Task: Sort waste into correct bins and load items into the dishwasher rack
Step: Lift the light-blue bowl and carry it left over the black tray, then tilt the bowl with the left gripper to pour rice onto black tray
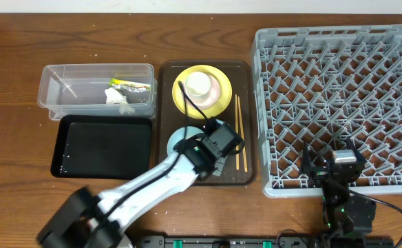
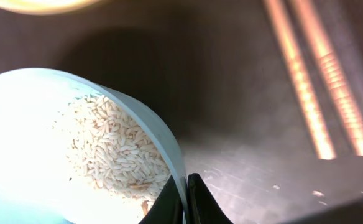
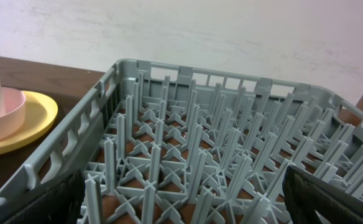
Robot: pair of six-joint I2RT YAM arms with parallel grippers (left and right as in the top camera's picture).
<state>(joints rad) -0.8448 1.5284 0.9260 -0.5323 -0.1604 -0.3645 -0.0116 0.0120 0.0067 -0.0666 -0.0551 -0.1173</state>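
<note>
Bowl [image 2: 26,124] of rice [image 2: 113,146], light blue, is held above the near end of the brown tray [image 1: 246,172] — your left gripper [image 2: 186,186] pinches its rim. Your right gripper [image 1: 332,165] hangs spread wide over the rack's [image 1: 328,32] near edge; beyond, the yellow plate [image 1: 180,100].

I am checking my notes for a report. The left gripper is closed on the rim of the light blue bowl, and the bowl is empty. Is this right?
One part is wrong. The left gripper is closed on the rim of the light blue bowl, but the bowl is not empty: white rice lies inside it. The left wrist view shows this.
</note>
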